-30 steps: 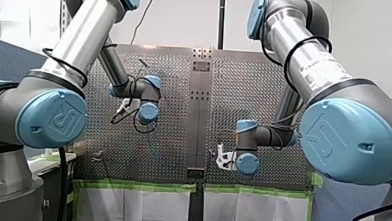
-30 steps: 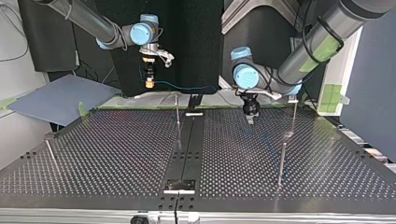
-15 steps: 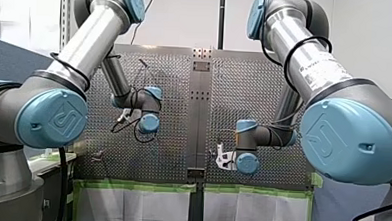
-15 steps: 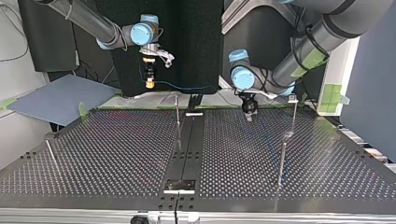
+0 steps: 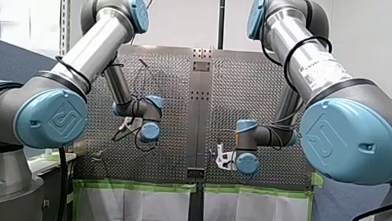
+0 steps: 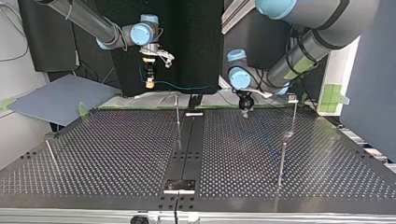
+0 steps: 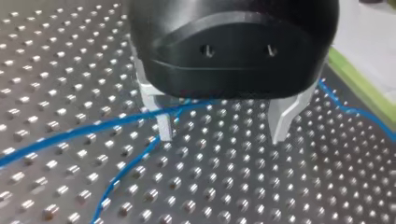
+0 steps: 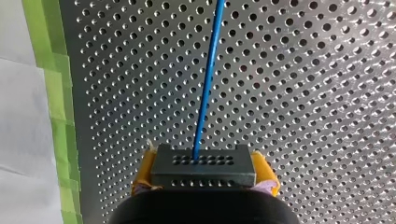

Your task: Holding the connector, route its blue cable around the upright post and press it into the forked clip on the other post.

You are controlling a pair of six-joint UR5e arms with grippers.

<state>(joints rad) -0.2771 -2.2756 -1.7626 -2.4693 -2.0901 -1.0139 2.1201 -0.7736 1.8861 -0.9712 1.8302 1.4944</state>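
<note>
Dark grey perforated block connector (image 8: 203, 165): one, clamped between right gripper (image 8: 204, 173) yellow pads, above perforated metal table (image 6: 116, 154) far left, top view. One blue cable (image 8: 208, 79) leaves it. Left gripper (image 7: 221, 136): two metal fingers (image 7: 164, 130) spread, cable beside one. Four thin metal posts (image 6: 177, 114).

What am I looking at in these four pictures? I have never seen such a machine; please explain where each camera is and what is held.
These are two robot arms working over a perforated metal table. One picture is taken from behind the arms, one from across the table facing them, and two from cameras on their wrists. My right gripper is shut on a dark connector, and a blue cable runs out of it. My left gripper is open, close above the table, with the cable beside one finger. Thin upright posts stand on the table.
</note>
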